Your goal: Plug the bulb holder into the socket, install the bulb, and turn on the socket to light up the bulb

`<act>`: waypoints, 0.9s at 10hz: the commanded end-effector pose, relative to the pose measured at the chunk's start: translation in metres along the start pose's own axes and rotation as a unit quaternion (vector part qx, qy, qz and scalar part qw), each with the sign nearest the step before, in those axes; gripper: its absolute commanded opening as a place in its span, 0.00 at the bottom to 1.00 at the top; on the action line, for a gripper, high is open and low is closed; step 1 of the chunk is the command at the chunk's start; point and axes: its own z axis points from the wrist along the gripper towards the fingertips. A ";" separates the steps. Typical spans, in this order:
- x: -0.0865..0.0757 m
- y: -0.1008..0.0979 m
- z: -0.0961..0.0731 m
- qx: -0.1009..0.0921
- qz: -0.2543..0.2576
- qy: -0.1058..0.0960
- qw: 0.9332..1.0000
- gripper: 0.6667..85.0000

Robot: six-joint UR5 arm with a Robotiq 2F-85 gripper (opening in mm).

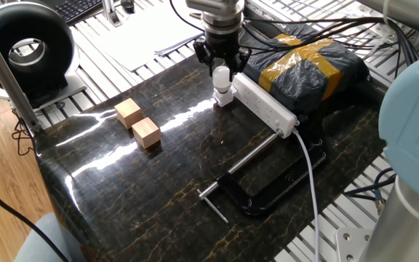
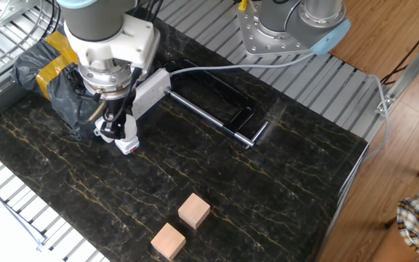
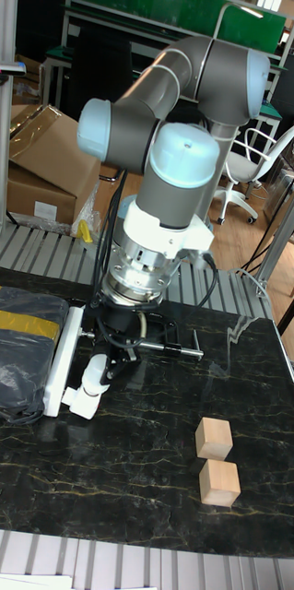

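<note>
The long white socket [image 1: 265, 106] lies at the back of the dark table, its thick cable running to the front right. At its far left end sits the white bulb holder [image 1: 225, 98], touching the strip's long outlet face. The white bulb [image 1: 222, 76] stands upright directly on top of the holder. My gripper [image 1: 222, 70] comes down from above, and its black fingers are shut on the bulb's sides. The other fixed view shows the gripper [image 2: 119, 120] over the holder [image 2: 127, 145] beside the socket [image 2: 149, 86]. In the tall view the bulb [image 3: 93, 372] sits above the holder [image 3: 82, 402].
Two tan wooden cubes [image 1: 129, 111] [image 1: 147, 132] sit on the left part of the table. A black clamp [image 1: 266, 186] lies at the front right under the cable. A black bag with yellow tape [image 1: 308, 62] lies behind the socket.
</note>
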 end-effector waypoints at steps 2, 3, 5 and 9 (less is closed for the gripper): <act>-0.004 -0.004 -0.001 -0.008 0.053 -0.001 0.999 0.26; -0.007 -0.005 -0.006 -0.011 0.065 0.003 0.998 0.25; -0.008 -0.004 -0.006 -0.012 0.085 -0.005 0.996 0.25; 0.006 0.003 -0.003 -0.017 0.122 -0.001 0.992 0.25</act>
